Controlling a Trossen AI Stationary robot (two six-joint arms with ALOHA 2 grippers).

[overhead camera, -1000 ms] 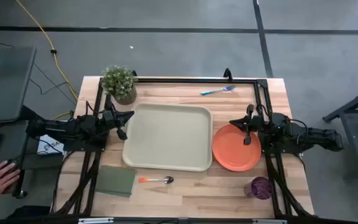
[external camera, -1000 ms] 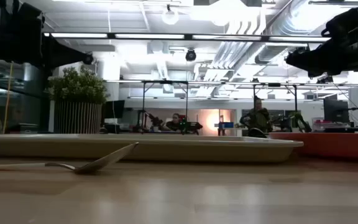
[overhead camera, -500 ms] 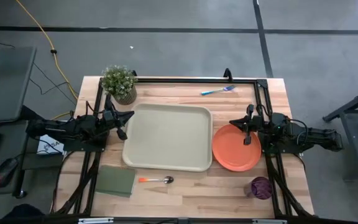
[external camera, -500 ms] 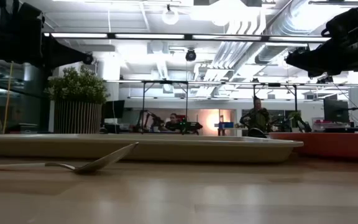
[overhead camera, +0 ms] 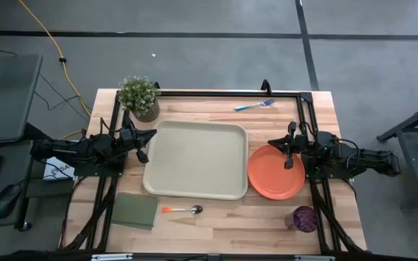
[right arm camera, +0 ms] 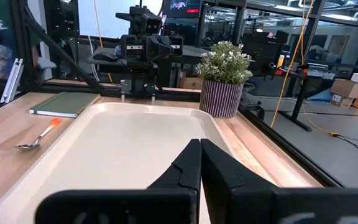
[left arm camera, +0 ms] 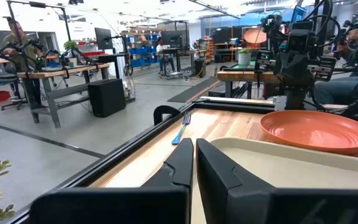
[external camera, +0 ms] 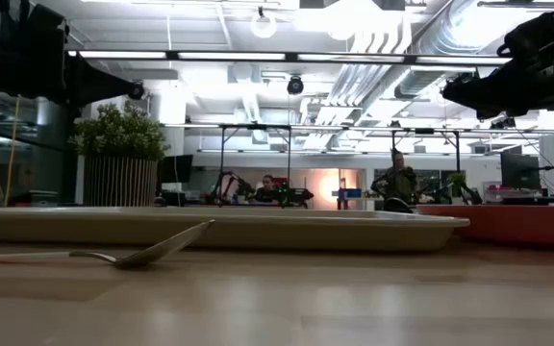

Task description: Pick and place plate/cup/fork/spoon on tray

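The cream tray (overhead camera: 197,159) lies mid-table. The orange plate (overhead camera: 274,174) rests flat on the table right of it. The purple cup (overhead camera: 305,218) stands at the near right. The blue-handled fork (overhead camera: 253,106) lies at the far side. The orange-handled spoon (overhead camera: 182,210) lies near the tray's near edge. My left gripper (overhead camera: 145,140) is shut and empty, above the table at the tray's left edge. My right gripper (overhead camera: 278,145) is shut and empty, above the plate's far right part.
A potted plant (overhead camera: 139,96) stands at the far left corner. A dark green pad (overhead camera: 135,211) lies at the near left. A black frame (overhead camera: 216,93) runs along the far edge and the sides.
A person's hand at the picture's left, off the table, has left the view. Both arms and the tableware have kept still.
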